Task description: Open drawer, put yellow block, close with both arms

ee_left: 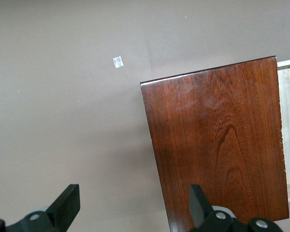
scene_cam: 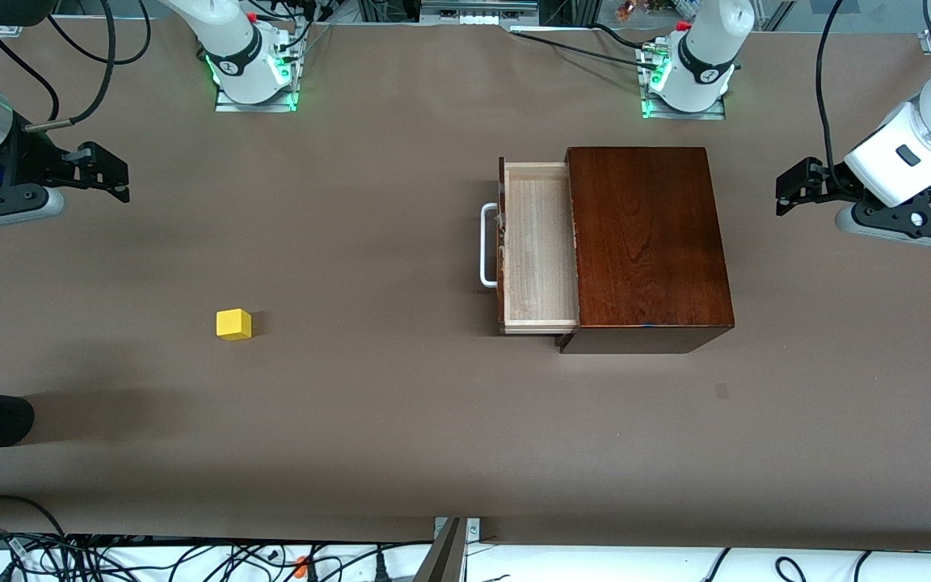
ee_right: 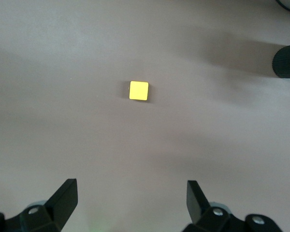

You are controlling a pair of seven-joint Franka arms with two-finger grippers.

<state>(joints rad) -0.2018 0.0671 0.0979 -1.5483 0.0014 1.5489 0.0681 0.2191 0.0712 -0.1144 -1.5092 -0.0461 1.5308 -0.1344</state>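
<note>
— Where was the block against the claw when you logged it?

— I had the yellow block [scene_cam: 233, 324] flat on the brown surface [scene_cam: 401, 420], toward the right arm's end, nothing touching it. My right claw [scene_cam: 114, 174] hung up in the air over that same end of the surface, released, fingers [ee_right: 65, 198] spread wide with nothing between them. In the right wrist view the yellow block [ee_right: 138, 90] sat well apart from the fingertips, roughly centred between the two.

— Drawer?

— The drawer [scene_cam: 537, 246] was pulled out of the wooden box [scene_cam: 647, 242], pale inside showing, nothing in it that I could see. White handle [scene_cam: 487, 245] faced the right arm's end. The block lay well apart from it, a bit nearer the front camera than the handle.

— Left side?

— Left claw [scene_cam: 793, 194] also released, fingers [ee_left: 67, 203] apart, holding nothing, waiting in the air just beside the box at the left arm's end. Its wrist view showed the box top [ee_left: 220, 145].
</note>
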